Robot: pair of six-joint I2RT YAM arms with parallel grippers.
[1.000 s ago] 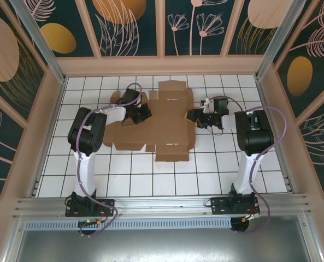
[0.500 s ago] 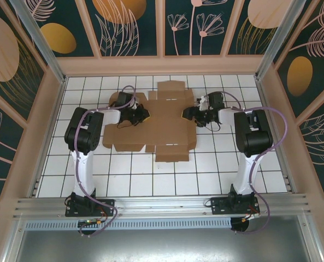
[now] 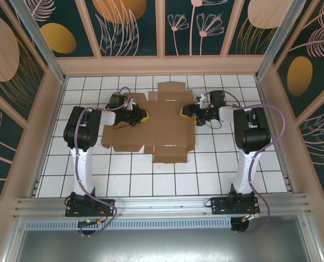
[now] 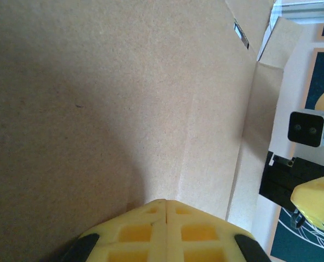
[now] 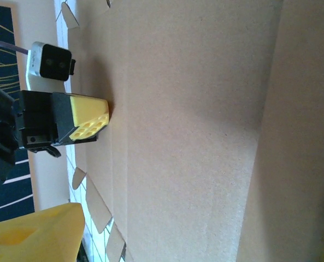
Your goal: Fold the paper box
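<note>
Finding one: the paper box [image 3: 162, 123] is an unfolded die-cut cardboard sheet. It lies flat on the white tiled table [image 3: 151, 180], and we see no flap raised. We judge the folding to be barely started.

Finding two: the sheet's central strip runs with its long axis from its near edge to its far edge, away from the arm bases. A broad wing spreads from that strip toward the robot's left.

Finding three: the left gripper [image 3: 139, 116] is above that wing, close to the crease where it meets the central strip. Its yellow fingers are pressed together with nothing between them. Its wrist view shows the tips low over the cardboard, but we cannot confirm contact.

Finding four: the right gripper [image 3: 187, 112] is at the sheet's right edge, toward the far end, so the cardboard lies to its left. In its wrist view the fingers stand wide apart and we see nothing clamped between them.

Assessment: both grippers are at the sheet. The right one is at a free edge with spread fingers, so we judge it better placed to take a side flap. The left one looks placed to hold the sheet down.
</note>
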